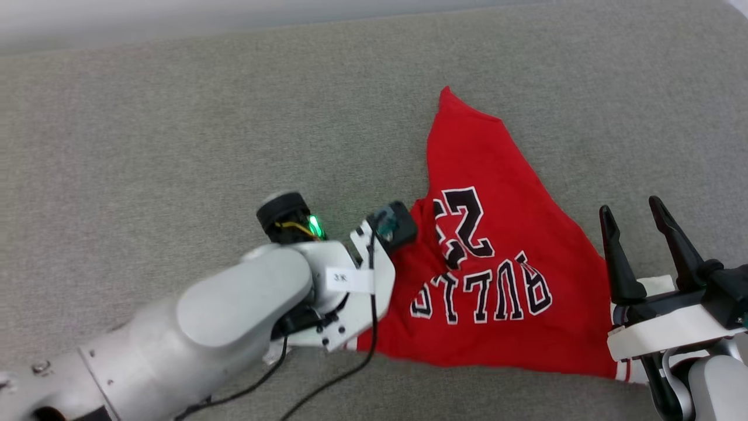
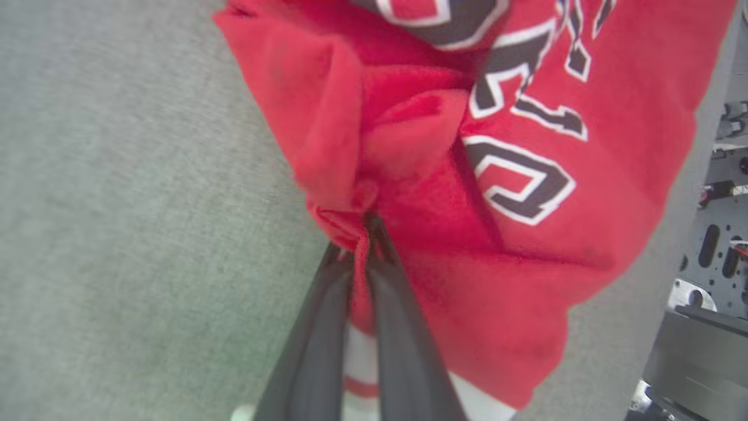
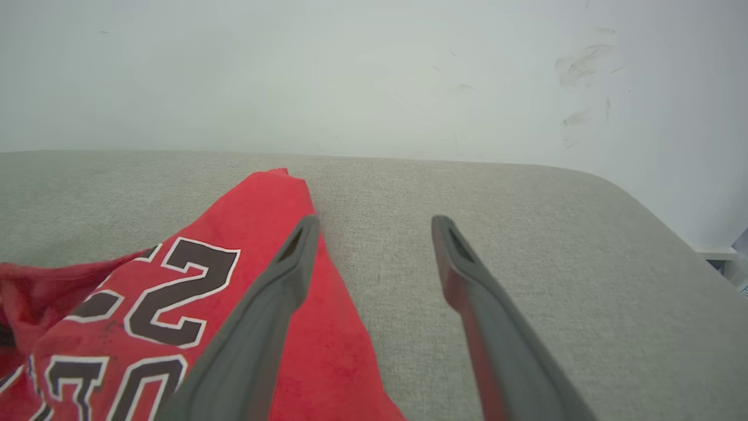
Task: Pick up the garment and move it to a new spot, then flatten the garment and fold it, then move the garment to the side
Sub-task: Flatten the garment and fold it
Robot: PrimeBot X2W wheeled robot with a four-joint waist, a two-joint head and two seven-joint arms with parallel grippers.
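a: what lies on the table [image 1: 175, 117], counted?
b: one garment [image 1: 485, 292], just the one.
a: and the robot?
b: two grasping ends, the left gripper [image 2: 367, 225] and the right gripper [image 1: 630, 207], each with two dark fingers [image 3: 274, 292].
a: the print?
b: two digits, five letters. and two black cables [image 1: 372, 292] run along the left arm.

Left arm [image 1: 234, 310]: rounded pale grey shell, small screws [image 1: 41, 367], black cables [image 1: 373, 292], white label [image 1: 342, 279], green light [image 1: 314, 225]. Right jaws: long, dark, tapered.
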